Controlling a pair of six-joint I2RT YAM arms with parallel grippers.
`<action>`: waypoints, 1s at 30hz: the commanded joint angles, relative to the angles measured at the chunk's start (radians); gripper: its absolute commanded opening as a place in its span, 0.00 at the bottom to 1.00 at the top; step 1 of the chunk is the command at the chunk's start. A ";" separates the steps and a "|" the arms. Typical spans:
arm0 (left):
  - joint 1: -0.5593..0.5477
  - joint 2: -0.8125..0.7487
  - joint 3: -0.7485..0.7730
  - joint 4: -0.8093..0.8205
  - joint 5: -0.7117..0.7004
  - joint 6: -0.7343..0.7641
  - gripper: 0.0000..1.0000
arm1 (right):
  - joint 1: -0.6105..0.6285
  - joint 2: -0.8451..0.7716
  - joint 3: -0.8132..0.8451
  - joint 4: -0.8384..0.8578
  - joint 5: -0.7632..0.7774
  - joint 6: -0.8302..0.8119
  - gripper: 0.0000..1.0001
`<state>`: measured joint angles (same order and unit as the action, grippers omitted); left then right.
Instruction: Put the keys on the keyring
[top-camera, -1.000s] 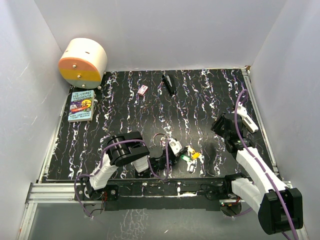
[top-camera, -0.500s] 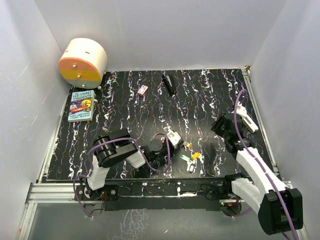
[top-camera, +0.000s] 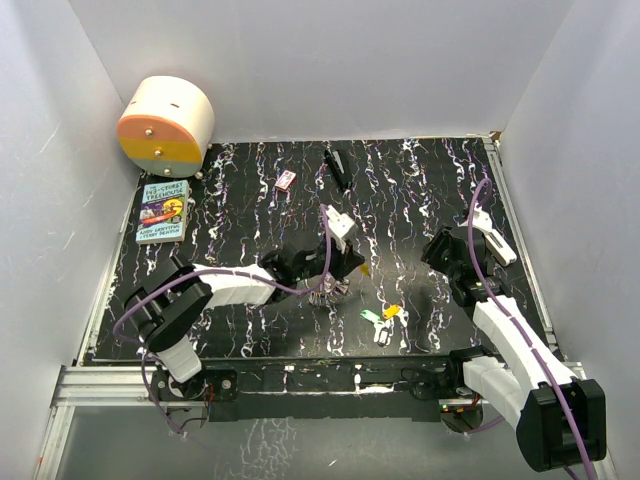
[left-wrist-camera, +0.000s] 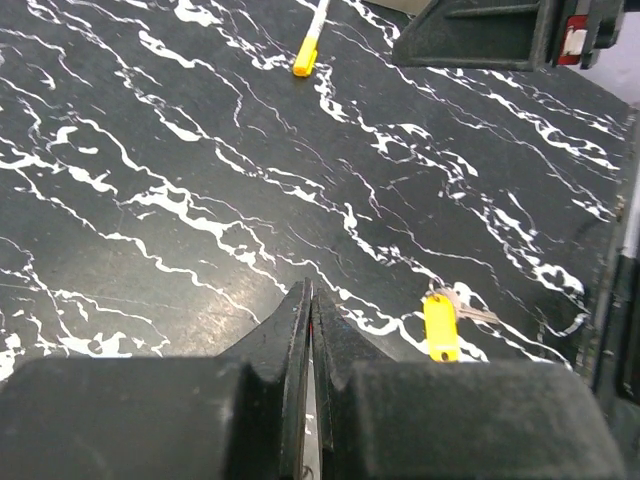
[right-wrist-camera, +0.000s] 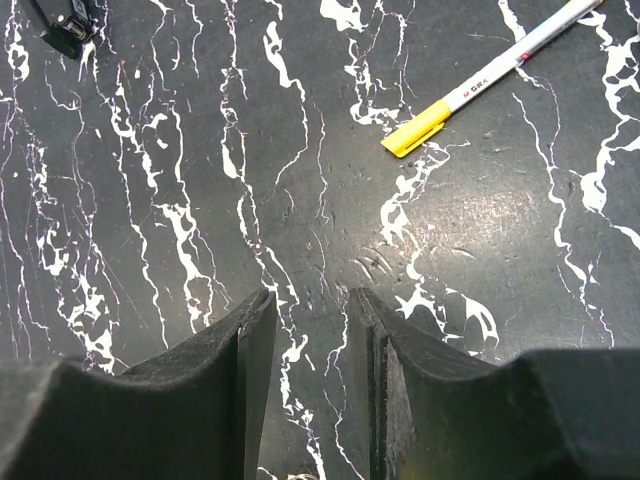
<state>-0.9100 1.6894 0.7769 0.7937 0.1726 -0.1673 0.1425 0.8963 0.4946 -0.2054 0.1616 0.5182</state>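
Note:
My left gripper (top-camera: 350, 258) is over the middle of the black marbled mat, jaws pressed shut (left-wrist-camera: 308, 290) with a yellow-headed key between them. The keyring (top-camera: 325, 290), with its fan of dull grey keys, lies on the mat just under and behind that gripper. The yellow-headed key (left-wrist-camera: 440, 327) is held in the air at the fingertips (top-camera: 365, 268). Green (top-camera: 370, 317), orange (top-camera: 391, 311) and white (top-camera: 382, 334) keys lie together nearer the front edge. My right gripper (top-camera: 447, 248) stands open at the right, with only bare mat between its fingers (right-wrist-camera: 310, 295).
A white pen with a yellow cap (right-wrist-camera: 480, 75) (left-wrist-camera: 308, 45) lies ahead of the right gripper. At the back are a black stick (top-camera: 338, 168) and a small red-and-white box (top-camera: 286, 180). A book (top-camera: 163, 211) and a cream-and-orange drum (top-camera: 165, 122) sit far left. White walls enclose the mat.
My left gripper has swung from near the front edge up toward the mat's middle, taking the yellow key along. The yellow key shifted the same way. The right arm has not moved.

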 joint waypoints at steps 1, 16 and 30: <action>0.061 -0.076 0.087 -0.223 0.172 -0.086 0.00 | -0.004 0.002 0.030 0.077 -0.021 -0.027 0.41; 0.077 0.096 0.032 -0.150 0.278 -0.042 0.00 | -0.003 0.008 -0.004 0.090 -0.041 -0.045 0.41; 0.013 0.233 0.027 0.025 0.313 -0.099 0.00 | -0.005 0.021 -0.020 0.101 -0.039 -0.058 0.41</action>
<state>-0.8906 1.9141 0.8074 0.7540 0.4690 -0.2626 0.1417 0.9176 0.4793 -0.1749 0.1207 0.4728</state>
